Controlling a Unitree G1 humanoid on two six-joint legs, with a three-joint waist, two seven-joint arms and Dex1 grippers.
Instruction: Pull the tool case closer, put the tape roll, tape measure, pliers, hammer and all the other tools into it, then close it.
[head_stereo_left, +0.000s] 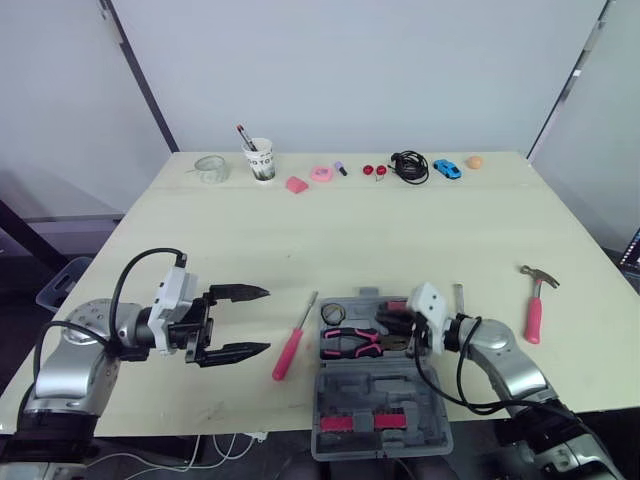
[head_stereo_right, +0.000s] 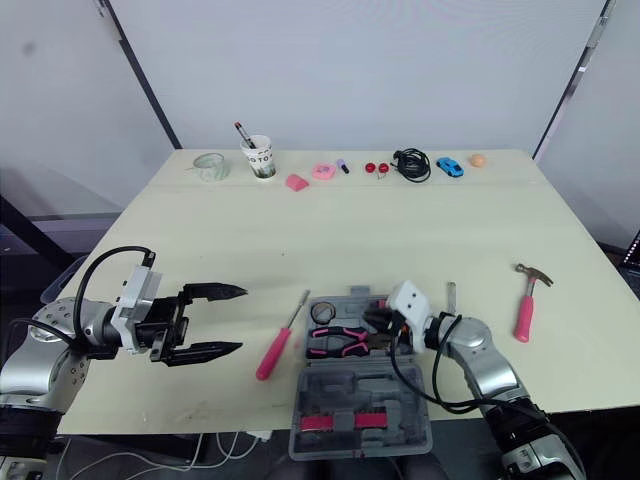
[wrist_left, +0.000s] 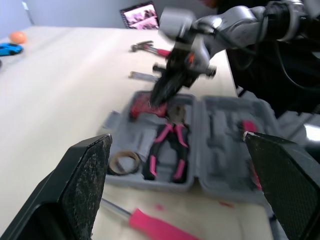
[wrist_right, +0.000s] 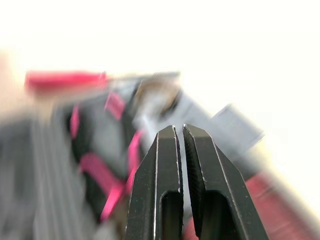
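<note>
Our left jaws gape near the screwdriver (head_stereo_left: 292, 345). Our right jaws sit pressed together over the tool case (head_stereo_left: 375, 400)

L arm (head_stereo_left: 72, 350) & R arm (head_stereo_left: 500, 352): silver-grey shells, black cables (head_stereo_left: 150, 253) looped at wrists, white cam blocks (head_stereo_left: 172, 290). L gripper (head_stereo_left: 264, 320), R gripper (wrist_right: 179, 131): black, ribbed inner faces.

Look along the far edge of your table (head_stereo_left: 300, 240) and you'll find a paper cup (head_stereo_left: 261, 162) holding pens, then a pink wedge (head_stereo_left: 297, 184), two small red pieces (head_stereo_left: 374, 171), a coiled black cable (head_stereo_left: 410, 166), a blue toy car (head_stereo_left: 447, 168) — and, furthest right, an orange ball (head_stereo_left: 474, 161).
</note>
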